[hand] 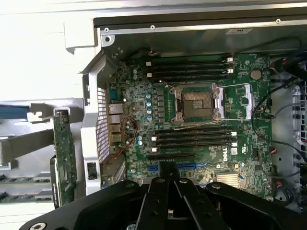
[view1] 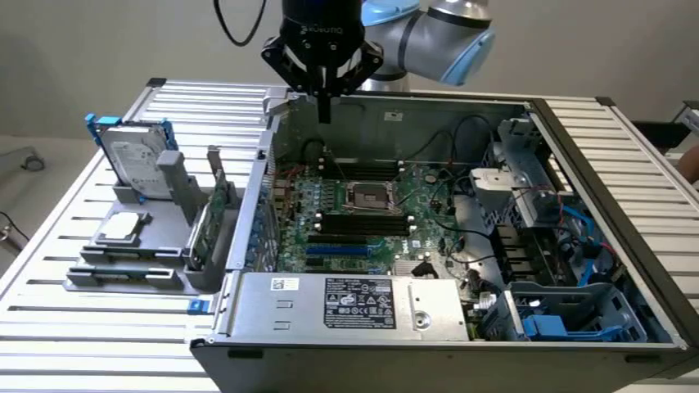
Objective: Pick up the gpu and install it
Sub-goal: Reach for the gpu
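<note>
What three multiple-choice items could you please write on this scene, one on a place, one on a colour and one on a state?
1. Where is the gpu?
A. Upright in the grey holder on the table, outside the case, at the exterior view's left
B. Seated in a motherboard slot
C. Between the gripper's fingers

2. What colour is the frame around the hard drive?
A. Red
B. Blue
C. Yellow

3. What state is the gripper in?
A. Shut on the gpu
B. Wide open
C. Shut, holding nothing

Answers:
1 A, since the green card stands on edge in the holder beside the case wall.
2 B, since blue edges show at the drive's top and side.
3 C, since its fingers meet in one point above the back of the open case, with nothing between them.
</note>
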### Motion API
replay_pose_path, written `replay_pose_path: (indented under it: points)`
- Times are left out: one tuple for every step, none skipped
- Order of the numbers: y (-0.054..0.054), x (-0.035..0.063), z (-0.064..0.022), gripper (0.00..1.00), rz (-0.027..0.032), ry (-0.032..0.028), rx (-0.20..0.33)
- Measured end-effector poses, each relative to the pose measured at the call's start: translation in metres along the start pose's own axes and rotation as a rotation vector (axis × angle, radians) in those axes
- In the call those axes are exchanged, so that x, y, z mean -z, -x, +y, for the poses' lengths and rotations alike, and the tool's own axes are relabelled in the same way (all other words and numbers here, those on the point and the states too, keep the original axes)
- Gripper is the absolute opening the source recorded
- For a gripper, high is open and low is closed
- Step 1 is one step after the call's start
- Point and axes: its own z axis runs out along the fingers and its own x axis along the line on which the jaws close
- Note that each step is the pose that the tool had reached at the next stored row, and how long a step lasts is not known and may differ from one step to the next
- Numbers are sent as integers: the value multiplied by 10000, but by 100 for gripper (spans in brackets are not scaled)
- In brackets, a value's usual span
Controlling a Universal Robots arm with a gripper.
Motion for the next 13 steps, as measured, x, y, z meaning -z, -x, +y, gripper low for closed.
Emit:
replay_pose_path:
  points:
    - [-33, 0, 6, 11, 4, 6, 1]
    - [-73, 1, 11, 11, 12, 22, 1]
    - [-114, 2, 15, 11, 25, 36, -1]
    - [-155, 2, 19, 11, 40, 49, -2]
    - [-197, 2, 23, 11, 56, 58, -2]
    - [-243, 3, 25, 11, 66, 63, -3]
    - [-288, 2, 27, 11, 69, 65, -4]
    - [-333, -1, 27, 11, 70, 65, -3]
    - [-378, -5, 27, 11, 72, 65, -3]
    - [-428, -10, 26, 11, 74, 65, -4]
    - [-473, -17, 23, 11, 78, 65, -4]
    - [-518, -25, 20, 11, 83, 61, -3]
    - [-563, -34, 18, 11, 86, 59, -4]
